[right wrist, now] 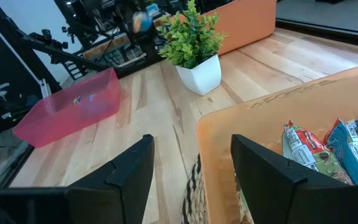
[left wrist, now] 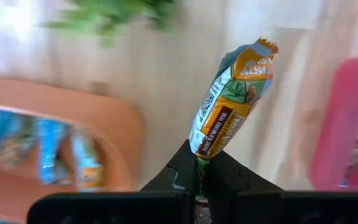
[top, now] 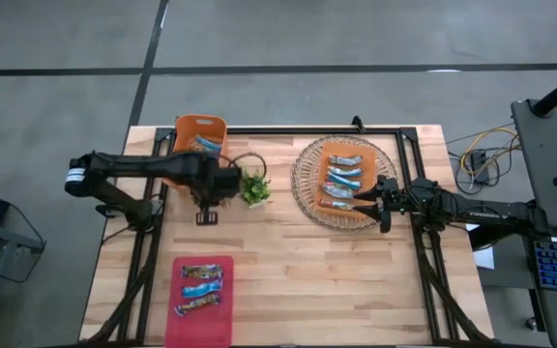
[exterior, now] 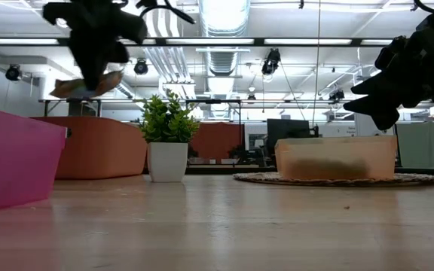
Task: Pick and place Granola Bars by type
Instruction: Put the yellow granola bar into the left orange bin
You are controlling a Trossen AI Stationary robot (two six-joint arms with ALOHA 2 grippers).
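Observation:
A tan-brown granola bar [left wrist: 232, 102] hangs in my left gripper [left wrist: 201, 180], which points down, high above the table between the orange bin [top: 201, 130] and the pink tray. The low view shows that bar [exterior: 89, 85] under the gripper [exterior: 93, 45]. Blue-wrapped bars [left wrist: 42, 155] lie in the orange bin. A pink tray [top: 201, 324] near the front edge holds three bars [top: 201, 287]. Several silver-blue bars [top: 344, 179] lie in an orange tray [top: 329, 150] on a woven mat. My right gripper [right wrist: 191, 180] stands open at that tray's rim [right wrist: 241, 121]. My left gripper pinches one crimped end [left wrist: 199, 157] of the tan-brown bar between its two fingers [left wrist: 229, 174]. The fingers come from above, pointing down. The bar sticks out beyond the fingertips, tilted, lifted clear of the table and of both bins.
The potted plant [exterior: 168, 135] stands close to my left gripper, toward the table's middle. The woven mat [top: 307, 184] lies toward the back of the right half. Bare wood [top: 337, 280] lies between the pink tray and the right edge. A black frame runs along the table's edges.

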